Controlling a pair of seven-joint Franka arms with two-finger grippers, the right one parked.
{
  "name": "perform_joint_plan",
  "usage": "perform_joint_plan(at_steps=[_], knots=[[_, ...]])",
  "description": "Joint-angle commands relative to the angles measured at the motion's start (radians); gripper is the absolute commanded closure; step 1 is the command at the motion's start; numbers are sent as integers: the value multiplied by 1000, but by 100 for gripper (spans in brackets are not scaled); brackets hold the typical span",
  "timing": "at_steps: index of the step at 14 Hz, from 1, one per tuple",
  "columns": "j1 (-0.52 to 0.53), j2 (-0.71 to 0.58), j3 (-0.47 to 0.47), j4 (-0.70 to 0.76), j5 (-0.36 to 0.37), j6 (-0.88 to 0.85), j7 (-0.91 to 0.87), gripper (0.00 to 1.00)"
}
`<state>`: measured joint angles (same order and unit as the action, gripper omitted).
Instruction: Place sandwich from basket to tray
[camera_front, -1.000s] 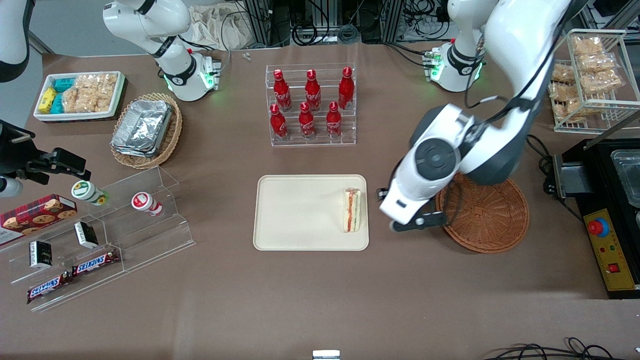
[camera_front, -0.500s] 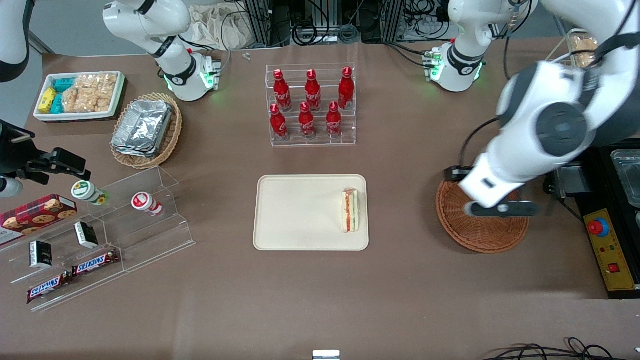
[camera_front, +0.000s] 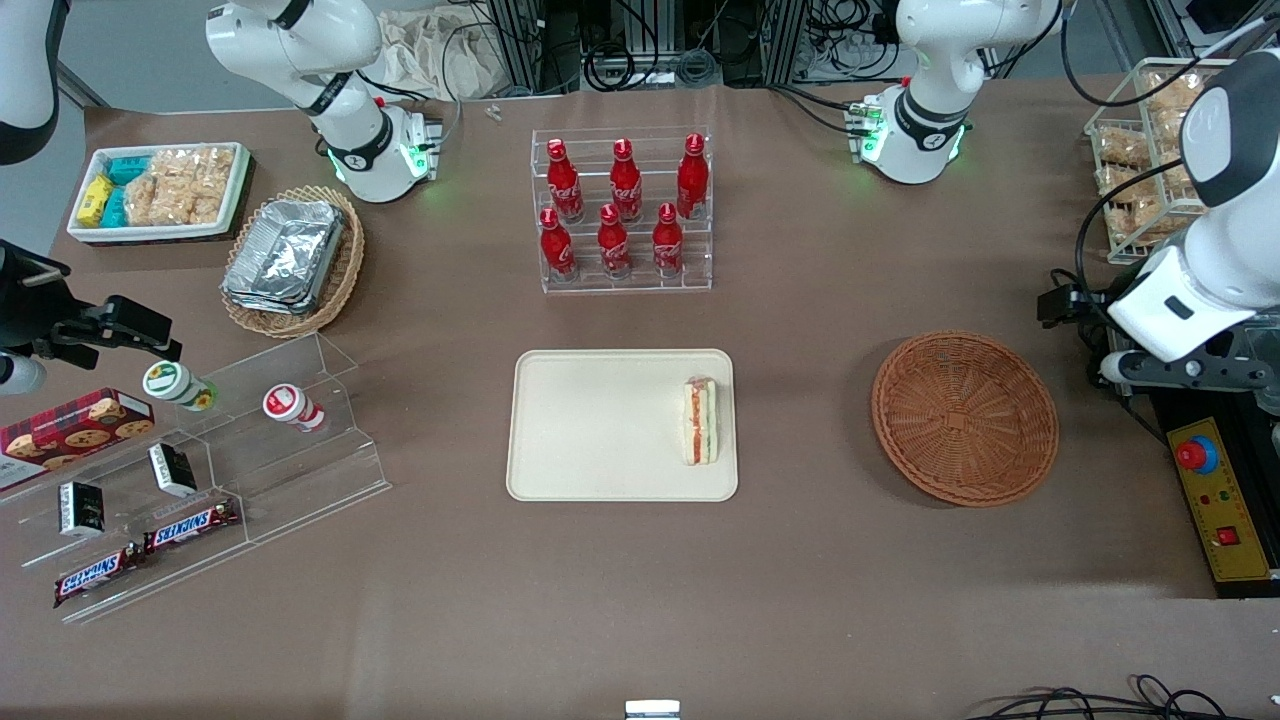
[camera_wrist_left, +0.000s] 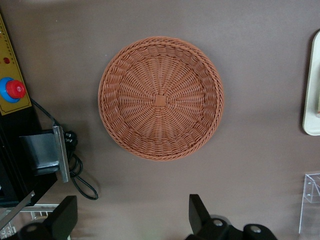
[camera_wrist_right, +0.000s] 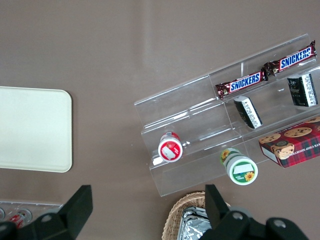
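The sandwich (camera_front: 701, 421), a pale wedge with red and green layers, lies on the cream-beige tray (camera_front: 590, 425), at the tray's end nearest the basket. The reddish-brown wicker basket (camera_front: 965, 418) is empty; it also shows in the left wrist view (camera_wrist_left: 160, 98). My left gripper (camera_front: 1180, 368) is open and empty, high above the table's working-arm end, beside the basket and over a black box. In the left wrist view the gripper (camera_wrist_left: 132, 216) has its jaws wide apart with bare table between them.
A rack of red bottles (camera_front: 624, 210) stands farther from the front camera than the tray. A black control box with a red button (camera_front: 1197, 455) sits beside the basket. A wire rack of snack bags (camera_front: 1160, 150) stands near the working arm. A clear stepped shelf (camera_front: 210, 470) holds snacks at the parked arm's end.
My left gripper has swung away from the tray, passed over the basket and now hangs at the working-arm end of the table. The sandwich has stayed on the tray.
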<state>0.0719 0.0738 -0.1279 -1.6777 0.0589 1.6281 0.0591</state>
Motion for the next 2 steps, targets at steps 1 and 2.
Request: perform_joint_plan(at_steps=[1, 2], knots=[[2, 9, -6, 15, 1, 13, 22, 0], [-4, 18, -7, 36, 4, 13, 24, 0]])
